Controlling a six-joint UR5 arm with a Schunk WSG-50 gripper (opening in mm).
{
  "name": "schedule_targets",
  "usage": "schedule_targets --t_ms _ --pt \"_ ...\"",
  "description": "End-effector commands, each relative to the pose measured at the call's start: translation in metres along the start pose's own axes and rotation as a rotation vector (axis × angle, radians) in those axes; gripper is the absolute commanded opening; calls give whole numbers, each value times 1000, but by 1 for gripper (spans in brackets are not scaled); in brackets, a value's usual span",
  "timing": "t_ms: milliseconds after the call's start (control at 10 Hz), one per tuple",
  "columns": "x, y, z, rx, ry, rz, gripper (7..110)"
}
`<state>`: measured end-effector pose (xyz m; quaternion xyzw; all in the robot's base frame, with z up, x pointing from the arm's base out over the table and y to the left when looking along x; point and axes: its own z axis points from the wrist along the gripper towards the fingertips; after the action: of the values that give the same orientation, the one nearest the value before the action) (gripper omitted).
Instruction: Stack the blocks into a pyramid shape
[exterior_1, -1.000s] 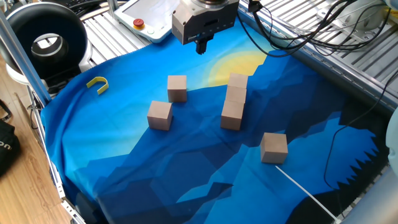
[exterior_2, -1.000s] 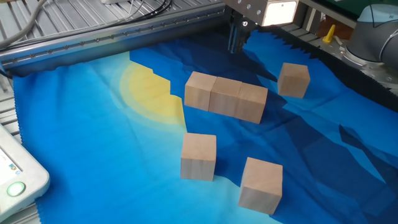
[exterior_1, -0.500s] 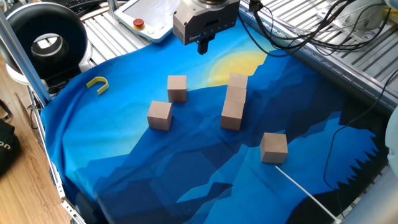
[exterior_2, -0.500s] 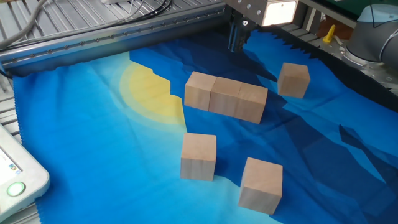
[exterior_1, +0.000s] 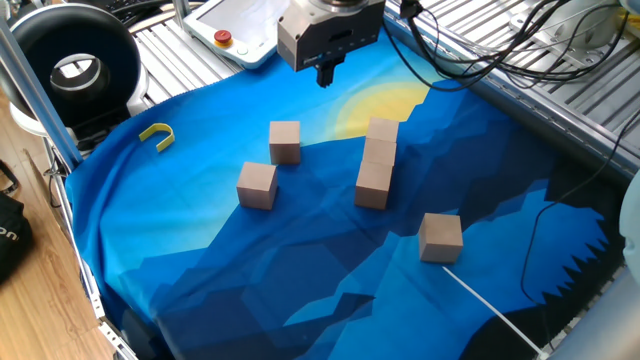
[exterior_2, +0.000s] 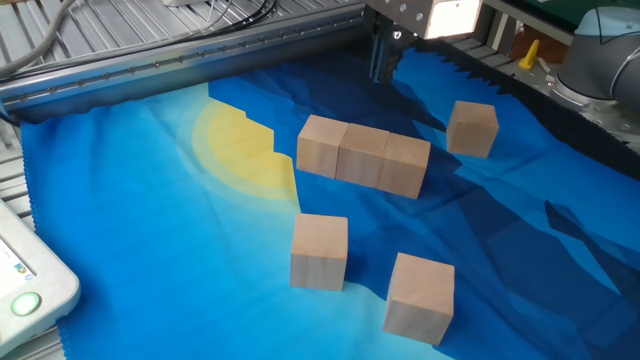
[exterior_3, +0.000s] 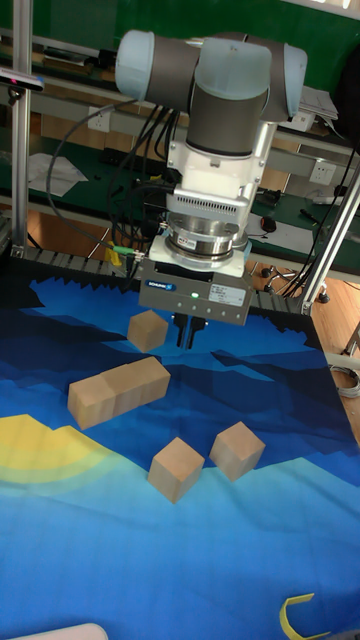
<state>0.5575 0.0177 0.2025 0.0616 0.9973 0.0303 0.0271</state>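
Note:
Three light-brown wooden blocks (exterior_1: 377, 158) lie touching in a straight row on the blue cloth, also seen as a row (exterior_2: 364, 156) and a row (exterior_3: 118, 391). Three more lie apart: one block (exterior_1: 285, 141), one block (exterior_1: 257, 185), and one block (exterior_1: 440, 237) nearer the front right. No block rests on another. My gripper (exterior_1: 325, 77) hangs above the cloth at the far edge, beyond the row, fingers close together and holding nothing. In the tall fixed view the gripper (exterior_3: 186, 335) is beside a single block (exterior_3: 147, 330).
A small yellow U-shaped piece (exterior_1: 157, 135) lies at the cloth's left edge. A teach pendant with a red button (exterior_1: 223, 38) sits behind the gripper. Cables (exterior_1: 520, 45) run over the metal frame at the back right. A white cable (exterior_1: 490, 300) crosses the front right.
The gripper has shifted only very slightly; none of the blocks has moved.

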Motion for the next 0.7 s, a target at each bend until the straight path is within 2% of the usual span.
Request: schedule_targets --t_ms 0,200,300,500,600 --pt "-6 16 -1 -42 -34 -68 7" --pt "-6 22 9 -36 -45 -107 7" --pt "-5 24 13 -17 -51 -133 7" --pt "5 37 19 -15 -41 -226 7" --pt "9 45 22 -11 -48 -306 7"
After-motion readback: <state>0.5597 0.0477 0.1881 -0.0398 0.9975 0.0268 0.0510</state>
